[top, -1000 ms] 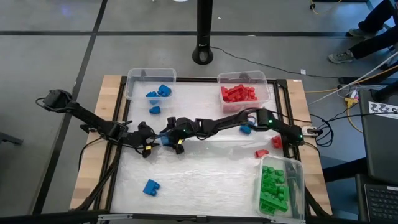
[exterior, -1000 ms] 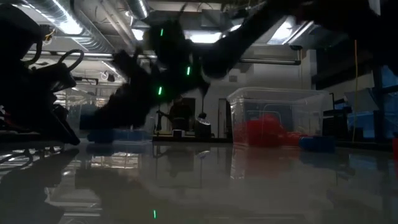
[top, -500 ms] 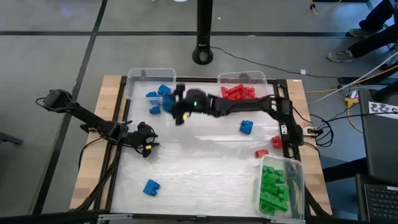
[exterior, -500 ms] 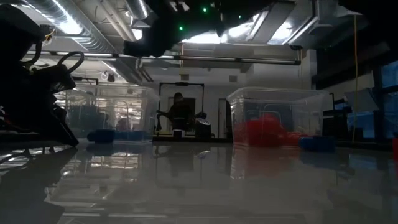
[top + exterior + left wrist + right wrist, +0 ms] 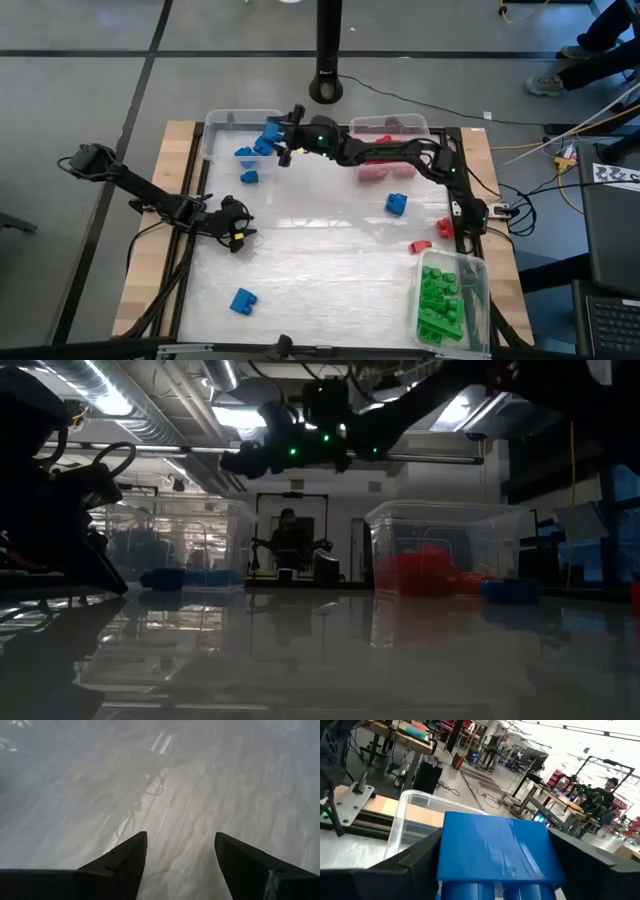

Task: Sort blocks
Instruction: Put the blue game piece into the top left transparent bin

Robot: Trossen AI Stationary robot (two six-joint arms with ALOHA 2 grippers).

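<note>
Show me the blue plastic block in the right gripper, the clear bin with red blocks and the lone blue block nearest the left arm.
blue plastic block (image 5: 497, 847), right wrist view, flat face.
clear bin with red blocks (image 5: 425, 125), high view, rim.
lone blue block (image 5: 243, 300), high view, top.

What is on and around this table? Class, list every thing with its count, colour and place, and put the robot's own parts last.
Bin with blue blocks: one, clear, far left corner of the table.
Bin with red blocks: one, clear, far right corner.
Bin with green blocks: one, clear, near right corner.
Loose blue blocks: three; one beside the blue bin, one right of centre, one near left.
Loose red blocks: two, at the right edge.
Carried blue block: one, between the right gripper's fingers.
Black post: one, on the floor behind the table.
Left gripper: open, low over the table's left side.
Right gripper: holding the carried blue block at the blue bin's rim.
</note>
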